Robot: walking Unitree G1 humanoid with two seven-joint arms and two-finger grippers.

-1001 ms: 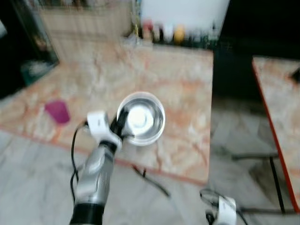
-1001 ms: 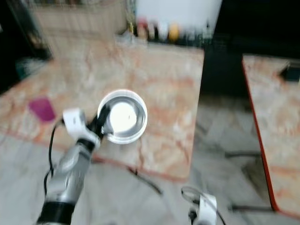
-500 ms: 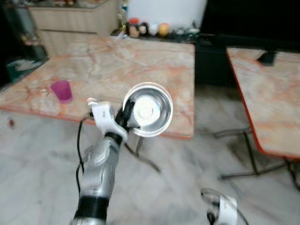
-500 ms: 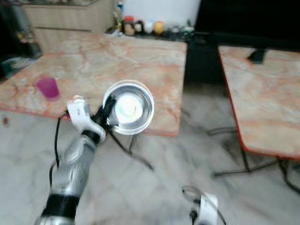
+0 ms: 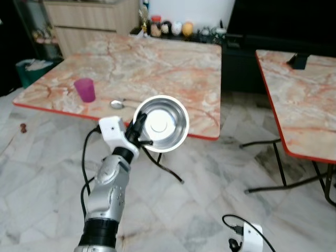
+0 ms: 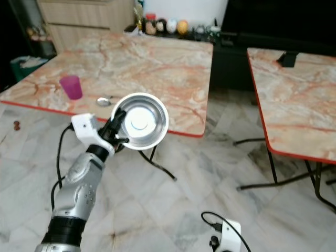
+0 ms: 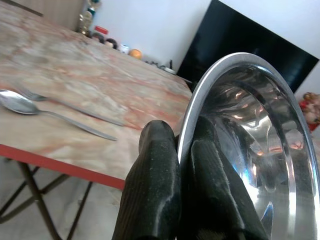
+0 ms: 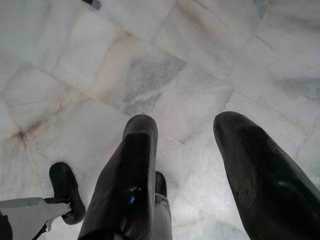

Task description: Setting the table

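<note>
Currently carrying: left gripper (image 5: 139,131) clamped on steel bowl (image 5: 161,123) rim, bowl held over floor at table (image 5: 173,68) near edge. Spoon (image 5: 117,104), possibly fork beside, pink cup (image 5: 84,90) already set. Right gripper (image 8: 192,165) idle, fingers apart. Next: move back and right from this table, bowl still held up.

Head stereo pair: high, facing forward and down over the bench (image 5: 157,63) near edge; both eyes share bench and floor (image 6: 173,210). Left wrist camera: close, looking across that bench. Right wrist camera: facing straight down at floor.
</note>
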